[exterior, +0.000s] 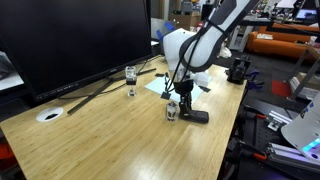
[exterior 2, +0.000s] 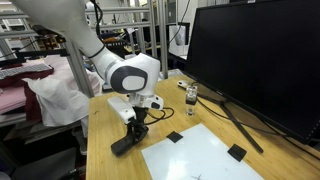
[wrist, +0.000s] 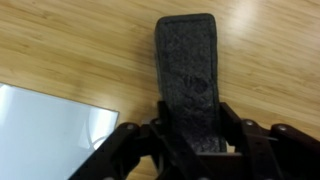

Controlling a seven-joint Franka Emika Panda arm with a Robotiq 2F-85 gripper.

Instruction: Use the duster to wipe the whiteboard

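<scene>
The duster (wrist: 188,65) is a black oblong block with a rough top, lying low on the wooden table. My gripper (wrist: 190,145) has a finger against each long side of its near end and is shut on it. In both exterior views the duster (exterior: 196,116) (exterior 2: 124,146) sticks out from under the gripper (exterior: 176,108) (exterior 2: 135,127) at table height. The whiteboard (exterior 2: 205,157), a pale flat sheet with black tabs, lies apart from the duster. It shows at the lower left of the wrist view (wrist: 45,128), and the arm partly hides it in an exterior view (exterior: 156,87).
A big black screen (exterior: 70,40) stands along the table's back, with cables running from it. A small clear glass jar (exterior: 130,80) (exterior 2: 192,97) stands near it. A white round disc (exterior: 50,114) lies further off. The table edge (exterior 2: 95,150) is close to the duster.
</scene>
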